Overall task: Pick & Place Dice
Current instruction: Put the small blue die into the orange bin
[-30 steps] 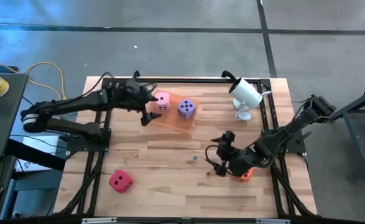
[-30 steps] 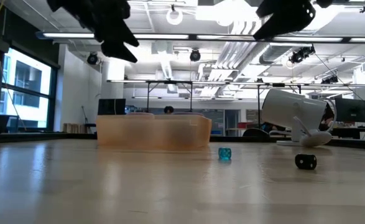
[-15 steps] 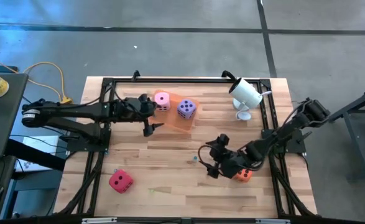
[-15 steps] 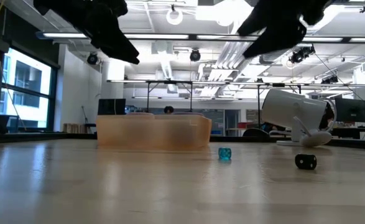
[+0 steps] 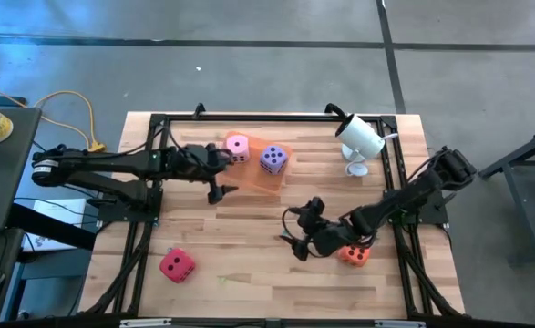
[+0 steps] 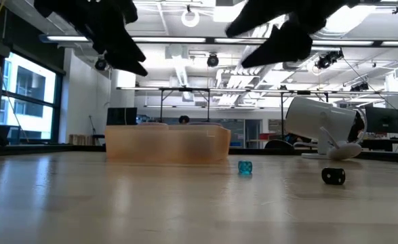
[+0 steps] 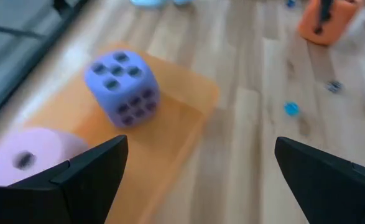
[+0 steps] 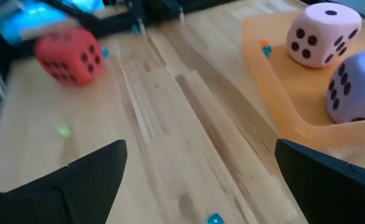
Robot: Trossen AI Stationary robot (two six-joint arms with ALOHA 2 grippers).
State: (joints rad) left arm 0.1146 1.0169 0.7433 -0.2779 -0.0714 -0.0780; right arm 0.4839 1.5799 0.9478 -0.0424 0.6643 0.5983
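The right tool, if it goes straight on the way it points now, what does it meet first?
Probably nothing soon: the open right tool points across bare table. The red die sits off to one side, the tray to the other.

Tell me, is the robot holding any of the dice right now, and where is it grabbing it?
No. The left gripper and the right gripper are both open and hold nothing.
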